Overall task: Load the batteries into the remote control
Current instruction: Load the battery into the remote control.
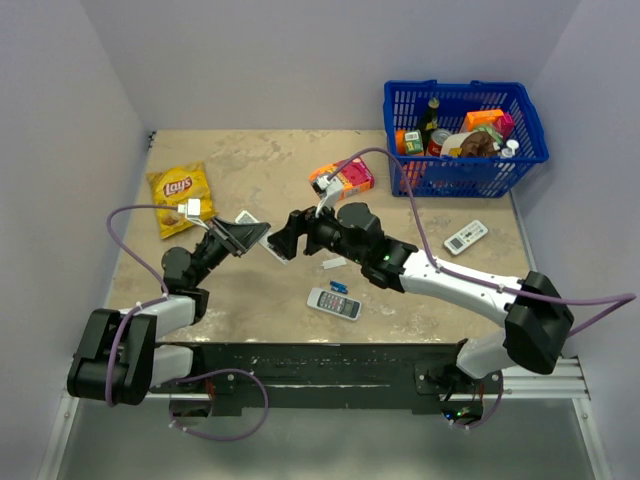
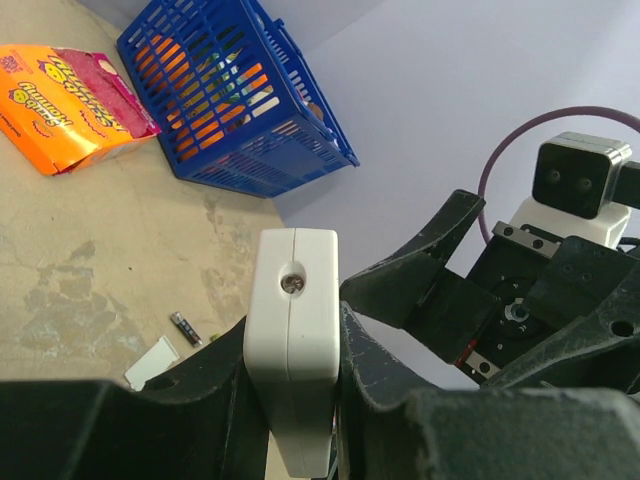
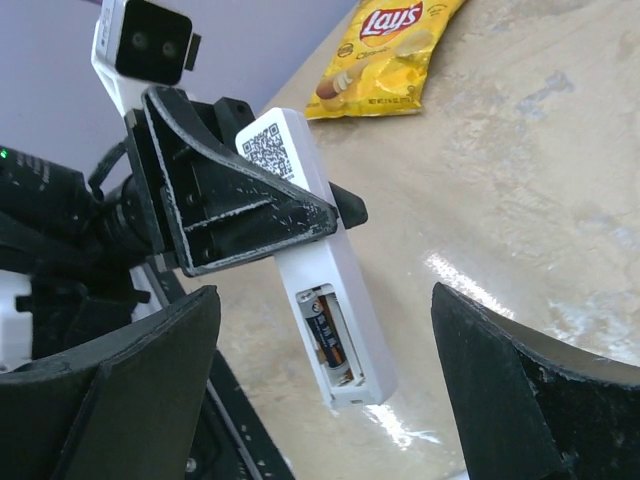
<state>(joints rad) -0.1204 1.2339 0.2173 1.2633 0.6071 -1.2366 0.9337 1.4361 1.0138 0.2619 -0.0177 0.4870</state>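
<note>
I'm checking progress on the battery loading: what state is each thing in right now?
remote control: clamped in left pincer, battery compartment open
seated battery: inside the compartment
loose battery: lying on the table
white cover: off, flat on the table
left pincer: shut on remote control
right pincer: open, empty
</note>
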